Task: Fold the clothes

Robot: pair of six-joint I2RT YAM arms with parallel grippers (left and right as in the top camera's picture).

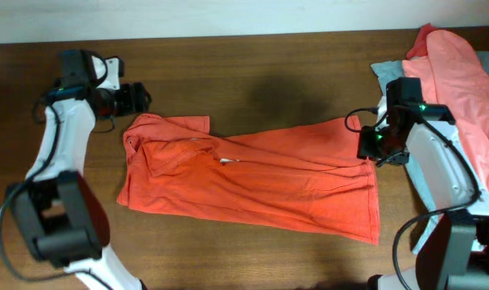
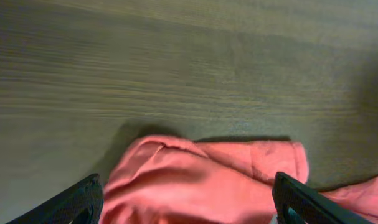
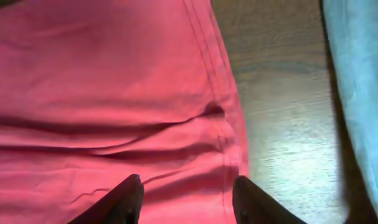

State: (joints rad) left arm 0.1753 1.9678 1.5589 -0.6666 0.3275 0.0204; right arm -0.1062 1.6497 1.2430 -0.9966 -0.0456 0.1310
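The orange-red T-shirt [image 1: 252,179] lies folded lengthwise across the middle of the table, sleeve and collar end at the left, hem at the right. My left gripper [image 1: 134,99] is open just above the shirt's upper left sleeve; in the left wrist view [image 2: 187,202] the sleeve fabric [image 2: 201,177] lies between the spread fingers. My right gripper [image 1: 370,145] is open over the shirt's right hem; in the right wrist view [image 3: 187,199] the stitched hem [image 3: 223,124] runs between the fingers. No lettering shows.
A paler salmon-pink garment [image 1: 462,72] is heaped at the far right, with a grey-blue garment [image 1: 387,74] under it, also seen in the right wrist view [image 3: 360,87]. Bare wooden table [image 1: 252,72] lies behind and in front of the shirt.
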